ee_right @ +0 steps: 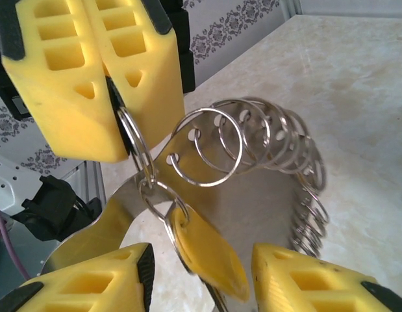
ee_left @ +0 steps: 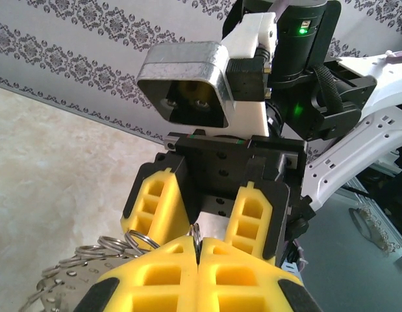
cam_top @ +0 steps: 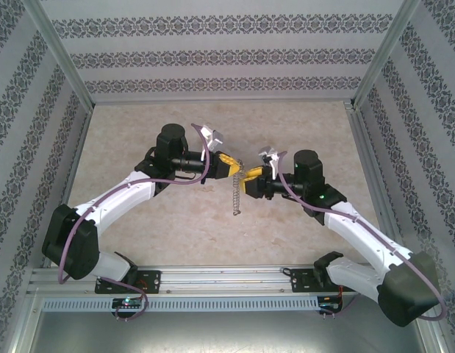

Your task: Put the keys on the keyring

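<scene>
From the overhead camera I see both arms meeting over the middle of the bench [cam_top: 124,140]. My left tool [ee_right: 119,130] is clamped fully shut on a thin wire ring [ee_right: 132,140], pinched edge-on between its yellow pads. That ring links down to a smaller one that carries a key [ee_right: 210,253] with a yellow head. The key hangs in the gap of my right tool [ee_right: 201,286], whose fingers stand apart; I cannot tell whether the key brushes either pad. The keyring [ee_right: 252,195], a grey metal band threaded with a row of rings, curves away from the pinched ring and droops toward the bench below both tools.
</scene>
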`<move>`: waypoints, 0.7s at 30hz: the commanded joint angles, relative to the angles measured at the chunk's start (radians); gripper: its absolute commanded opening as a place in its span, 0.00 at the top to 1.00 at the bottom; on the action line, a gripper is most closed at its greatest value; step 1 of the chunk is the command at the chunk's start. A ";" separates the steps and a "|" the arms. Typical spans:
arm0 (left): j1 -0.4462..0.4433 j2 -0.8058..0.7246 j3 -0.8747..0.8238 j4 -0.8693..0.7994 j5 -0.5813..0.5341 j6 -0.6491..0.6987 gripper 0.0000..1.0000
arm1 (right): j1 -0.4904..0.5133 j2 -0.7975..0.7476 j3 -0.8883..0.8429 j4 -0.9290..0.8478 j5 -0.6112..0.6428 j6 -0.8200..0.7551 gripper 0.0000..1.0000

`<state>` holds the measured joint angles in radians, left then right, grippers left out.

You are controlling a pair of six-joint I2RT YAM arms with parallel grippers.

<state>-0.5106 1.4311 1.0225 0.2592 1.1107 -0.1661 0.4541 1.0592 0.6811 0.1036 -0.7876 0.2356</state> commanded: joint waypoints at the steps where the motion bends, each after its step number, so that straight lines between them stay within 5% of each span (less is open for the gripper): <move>1: -0.007 -0.028 0.003 0.078 0.044 -0.022 1.00 | 0.014 0.021 0.045 0.043 -0.031 -0.023 0.62; 9: -0.006 -0.031 -0.007 0.107 0.043 -0.037 1.00 | 0.015 0.010 0.047 0.013 -0.054 -0.039 0.99; 21: -0.006 -0.041 -0.057 0.296 0.030 -0.135 1.00 | 0.018 0.081 0.087 -0.009 -0.119 -0.048 1.00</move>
<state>-0.5102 1.4296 0.9688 0.4229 1.1213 -0.2554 0.4625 1.1152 0.7277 0.0925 -0.8562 0.2089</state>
